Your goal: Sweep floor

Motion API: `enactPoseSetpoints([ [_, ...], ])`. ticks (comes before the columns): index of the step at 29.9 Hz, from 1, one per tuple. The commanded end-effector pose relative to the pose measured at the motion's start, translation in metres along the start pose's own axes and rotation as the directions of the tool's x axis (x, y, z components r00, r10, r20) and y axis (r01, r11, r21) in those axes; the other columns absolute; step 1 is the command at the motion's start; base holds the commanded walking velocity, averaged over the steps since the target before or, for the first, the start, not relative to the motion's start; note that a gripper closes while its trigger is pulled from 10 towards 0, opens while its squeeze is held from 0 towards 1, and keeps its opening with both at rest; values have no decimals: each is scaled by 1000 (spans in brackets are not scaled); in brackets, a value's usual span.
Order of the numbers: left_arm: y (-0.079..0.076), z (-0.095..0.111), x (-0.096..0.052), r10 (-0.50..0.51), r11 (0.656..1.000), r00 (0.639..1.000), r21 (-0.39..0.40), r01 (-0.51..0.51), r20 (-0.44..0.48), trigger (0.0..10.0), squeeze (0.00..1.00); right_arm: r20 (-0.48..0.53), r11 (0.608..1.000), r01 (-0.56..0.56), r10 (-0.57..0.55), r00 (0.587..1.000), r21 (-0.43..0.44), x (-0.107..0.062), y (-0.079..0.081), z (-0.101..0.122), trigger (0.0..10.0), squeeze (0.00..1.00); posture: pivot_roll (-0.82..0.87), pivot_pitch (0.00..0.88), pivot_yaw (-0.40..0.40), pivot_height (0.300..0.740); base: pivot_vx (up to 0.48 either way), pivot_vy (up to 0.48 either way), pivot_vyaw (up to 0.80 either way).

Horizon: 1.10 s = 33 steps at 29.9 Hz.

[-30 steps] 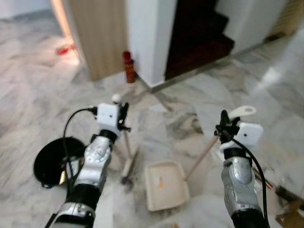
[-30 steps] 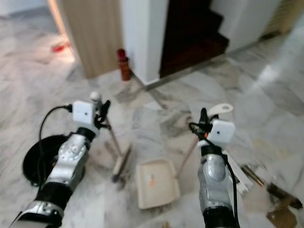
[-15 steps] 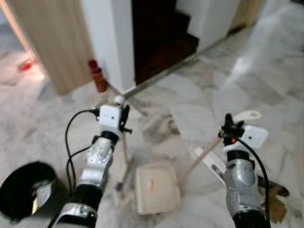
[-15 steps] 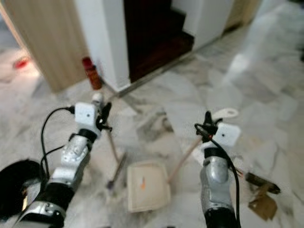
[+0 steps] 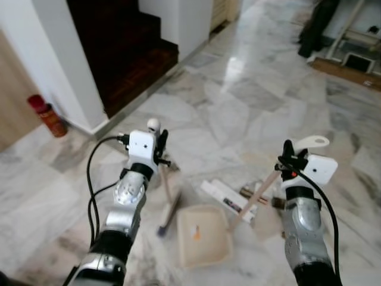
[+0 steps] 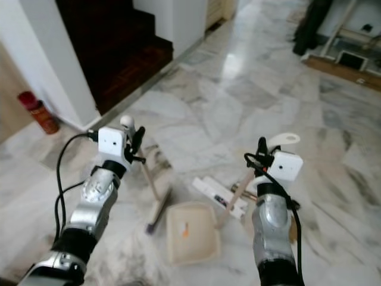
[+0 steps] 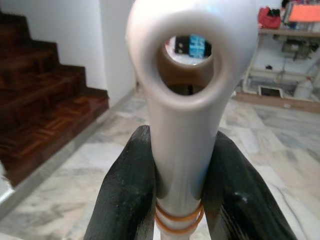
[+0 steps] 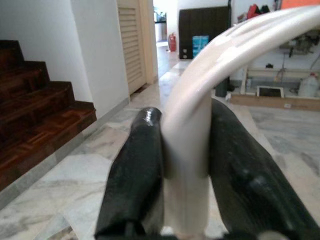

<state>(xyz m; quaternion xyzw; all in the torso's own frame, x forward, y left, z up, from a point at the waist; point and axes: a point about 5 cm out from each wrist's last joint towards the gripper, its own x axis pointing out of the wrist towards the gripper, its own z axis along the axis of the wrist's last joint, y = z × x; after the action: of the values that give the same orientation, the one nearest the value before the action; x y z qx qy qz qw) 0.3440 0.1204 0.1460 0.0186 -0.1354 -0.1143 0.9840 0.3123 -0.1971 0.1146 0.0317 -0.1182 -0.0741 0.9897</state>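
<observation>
My left gripper [image 5: 158, 142] is shut on the white top of a broom handle [image 7: 182, 110]; the wooden broom [image 5: 167, 196] slants down to its brush head on the marble floor. My right gripper [image 5: 288, 152] is shut on the white looped handle [image 8: 200, 100] of a cream dustpan [image 5: 202, 236], whose pan lies flat on the floor between my arms with a small orange scrap [image 5: 194, 233] inside. Flat litter, a white strip with dark bits [image 5: 229, 198], lies on the floor just beyond the dustpan.
A dark wooden staircase [image 5: 128, 47] rises at the back left beside a white wall corner. A red extinguisher [image 5: 46, 116] stands at the far left. Dark bags and white furniture [image 5: 342, 30] sit at the far right. Open marble floor spreads ahead.
The view has swung to the right: the black bin has left the picture, the stairs have shifted left and the litter now lies by the dustpan. Both grippers keep their holds.
</observation>
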Motion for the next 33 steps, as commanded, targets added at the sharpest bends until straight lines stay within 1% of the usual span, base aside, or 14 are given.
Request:
enactPoseSetpoints([
  [1,2,10,3,-1,1000,999,22,0,50,10000,0,36,1000,21,-22,999,7,2,-6,8,10000,0,66,137,-22,740,259,0,-781],
  [7,2,10,4,-1,1000,999,22,0,51,10000,0,57,1000,26,-26,998,-5,5,-7,13,10000,0,65,136,-22,740,261,0,-781],
  [12,2,11,4,-2,1000,999,22,1,52,10000,0,71,1000,22,-22,997,6,7,-6,18,10000,0,63,136,-23,740,259,0,-775],
  [20,2,11,3,-1,1000,999,22,0,52,10000,0,100,1000,20,-20,995,0,9,-5,26,10000,0,63,138,-23,740,260,0,-743],
  [23,2,11,3,-2,1000,999,21,1,52,10000,0,115,1000,23,-23,993,2,10,-6,29,10000,0,62,138,-23,740,259,0,0],
  [30,2,11,3,-3,1000,999,18,2,53,10000,0,177,1000,28,-26,984,-8,17,-8,48,10000,0,60,136,-23,740,259,0,0],
  [33,1,11,3,-4,1000,999,18,3,53,10000,0,191,1000,26,-24,981,-8,18,-8,52,10000,0,59,136,-23,740,259,0,0],
])
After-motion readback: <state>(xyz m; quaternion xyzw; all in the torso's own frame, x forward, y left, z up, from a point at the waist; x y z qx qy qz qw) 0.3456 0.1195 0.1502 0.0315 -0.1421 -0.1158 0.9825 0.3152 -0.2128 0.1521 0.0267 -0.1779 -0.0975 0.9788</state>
